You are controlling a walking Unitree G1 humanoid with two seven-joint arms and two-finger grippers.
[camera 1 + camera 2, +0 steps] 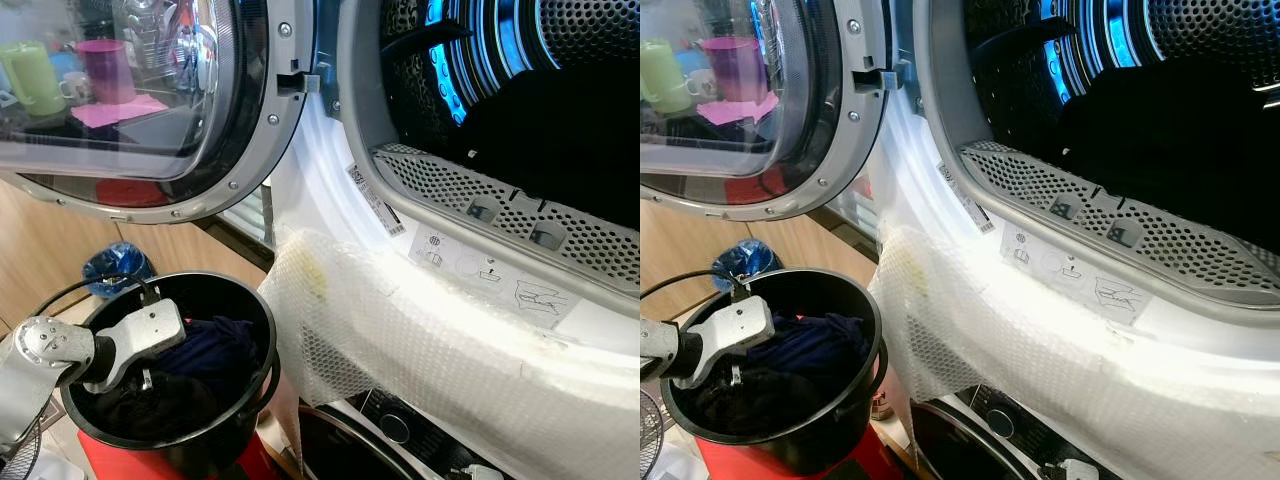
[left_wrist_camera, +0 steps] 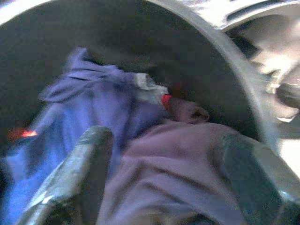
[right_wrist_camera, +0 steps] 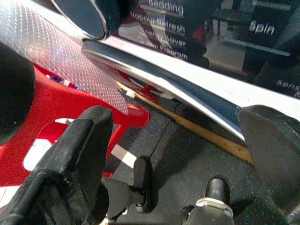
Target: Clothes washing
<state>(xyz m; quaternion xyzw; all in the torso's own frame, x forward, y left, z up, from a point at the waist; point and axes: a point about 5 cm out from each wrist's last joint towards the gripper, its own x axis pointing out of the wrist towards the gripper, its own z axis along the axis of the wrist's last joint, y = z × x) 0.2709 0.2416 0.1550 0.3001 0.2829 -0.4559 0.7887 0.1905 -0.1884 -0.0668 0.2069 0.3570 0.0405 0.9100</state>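
Inside the black bucket (image 1: 250, 330), the left gripper (image 2: 164, 187) hangs spread apart just over the clothes (image 2: 108, 108), grasping nothing. A purple garment (image 2: 178, 164) lies right between its fingers, a blue one just beyond. They look soft, light and limp, likely to drape and snag; a bunched fold makes the best hold. The right gripper (image 3: 173, 164) hangs unclenched and idle over the floor. The drum (image 1: 540, 110) gapes above.

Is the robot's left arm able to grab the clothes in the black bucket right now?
Probably yes. The left gripper is already down inside the black bucket, fingers open over the dark clothes, with nothing between them.
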